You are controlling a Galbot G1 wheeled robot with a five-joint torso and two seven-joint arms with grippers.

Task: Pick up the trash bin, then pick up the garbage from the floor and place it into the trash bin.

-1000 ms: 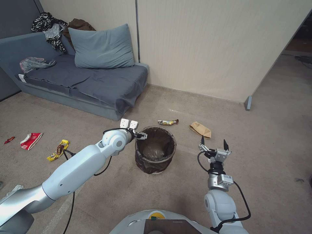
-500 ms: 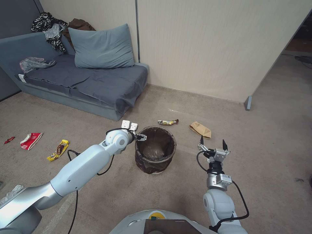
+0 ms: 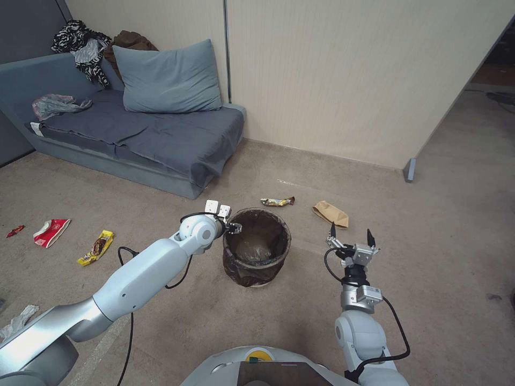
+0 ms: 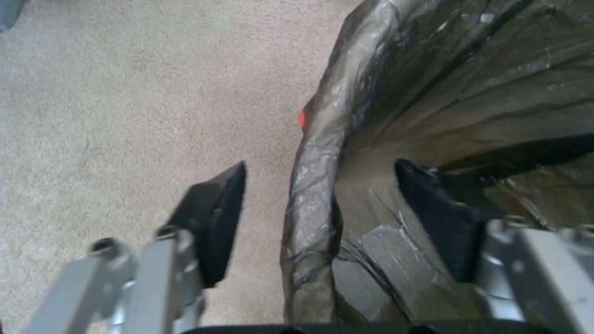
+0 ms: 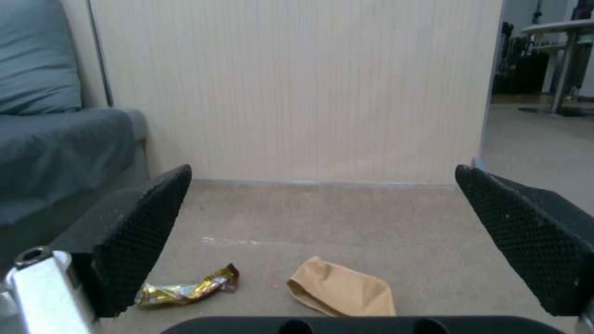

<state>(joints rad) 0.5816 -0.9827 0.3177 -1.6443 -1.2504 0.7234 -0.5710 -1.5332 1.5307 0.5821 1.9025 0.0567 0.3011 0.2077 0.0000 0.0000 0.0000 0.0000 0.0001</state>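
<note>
The trash bin (image 3: pixel 257 247), a small white bucket lined with a dark bag, stands on the carpet in front of me. My left gripper (image 3: pixel 234 228) is at its left rim. In the left wrist view this gripper (image 4: pixel 322 166) is open and straddles the bagged rim (image 4: pixel 313 185), one finger outside, one inside, not clamped. My right gripper (image 3: pixel 350 236) hovers open to the right of the bin. Garbage lies around: a gold wrapper (image 3: pixel 277 201) and a brown paper bag (image 3: pixel 331 214) beyond the bin, a yellow wrapper (image 3: pixel 96 247) and a red-and-white wrapper (image 3: pixel 51 231) far left.
A grey sofa (image 3: pixel 134 134) with a pillow stands at the back left, and a beige partition wall (image 3: pixel 348 80) runs behind. A small red scrap (image 3: pixel 15 231) and a white tissue (image 3: pixel 19 317) lie at the left edge. Open carpet lies to the right.
My left arm has moved down, its gripper settling slightly lower at the bin's rim. The right gripper has barely moved. The bin has not moved.
</note>
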